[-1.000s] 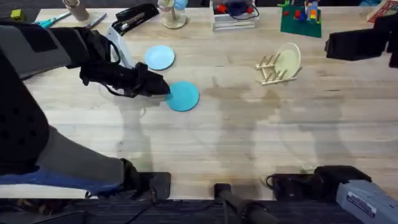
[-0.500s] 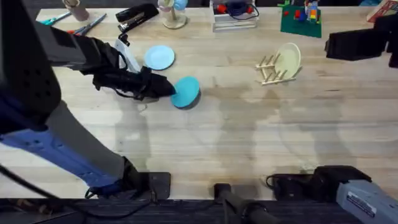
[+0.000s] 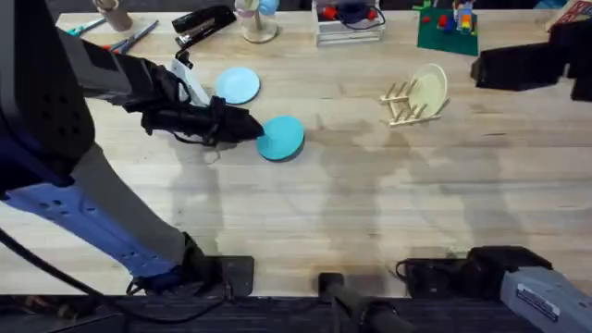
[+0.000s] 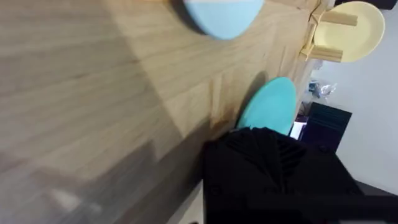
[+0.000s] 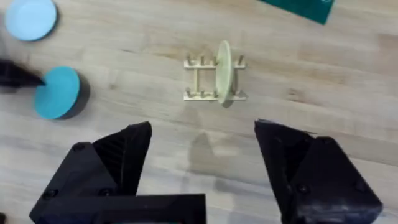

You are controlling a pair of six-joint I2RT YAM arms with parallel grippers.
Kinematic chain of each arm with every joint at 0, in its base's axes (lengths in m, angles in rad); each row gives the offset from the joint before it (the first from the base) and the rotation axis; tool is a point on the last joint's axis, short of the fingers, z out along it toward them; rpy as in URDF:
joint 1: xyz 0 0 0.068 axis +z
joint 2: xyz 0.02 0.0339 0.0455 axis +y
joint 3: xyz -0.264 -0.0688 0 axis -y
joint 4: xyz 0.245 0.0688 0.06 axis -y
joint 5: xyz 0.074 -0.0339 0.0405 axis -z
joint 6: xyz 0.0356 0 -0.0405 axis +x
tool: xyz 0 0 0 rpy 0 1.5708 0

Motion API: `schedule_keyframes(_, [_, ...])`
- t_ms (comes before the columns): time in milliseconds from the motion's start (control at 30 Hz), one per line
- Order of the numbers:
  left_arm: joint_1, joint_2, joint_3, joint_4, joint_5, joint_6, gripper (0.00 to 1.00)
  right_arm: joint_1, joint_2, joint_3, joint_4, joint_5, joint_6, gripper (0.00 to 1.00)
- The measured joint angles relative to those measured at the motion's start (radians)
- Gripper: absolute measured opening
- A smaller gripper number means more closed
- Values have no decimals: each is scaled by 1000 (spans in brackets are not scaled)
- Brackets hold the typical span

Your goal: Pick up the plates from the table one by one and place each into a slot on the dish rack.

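My left gripper (image 3: 250,129) is shut on the near-left edge of the teal plate (image 3: 281,138), which hangs tilted just above the table (image 3: 370,203). The left wrist view shows that plate (image 4: 268,104) at a slant past my black fingers (image 4: 261,155). The light blue plate (image 3: 238,85) lies flat behind it, apart from the gripper. At the right the dish rack (image 3: 400,104) holds a pale yellow plate (image 3: 429,90) upright between its pegs. My right gripper (image 5: 205,155) stands open high above the rack (image 5: 200,79), with nothing between its fingers.
Along the back edge stand a black stapler (image 3: 203,20), pens (image 3: 129,37), a small stand (image 3: 257,23), a white tray (image 3: 348,23) and a green board (image 3: 448,32). The right arm (image 3: 523,63) hovers at the back right. Bare wood lies between the teal plate and the rack.
The left gripper has tilted the teal plate and carried it slightly right. The right arm has shifted a little to the left.
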Motion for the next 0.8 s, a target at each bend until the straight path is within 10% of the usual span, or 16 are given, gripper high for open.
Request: schedule_keyframes(800, [-12,-10,10,1,-44,-68,41,35,156,0,13,-227,70,995])
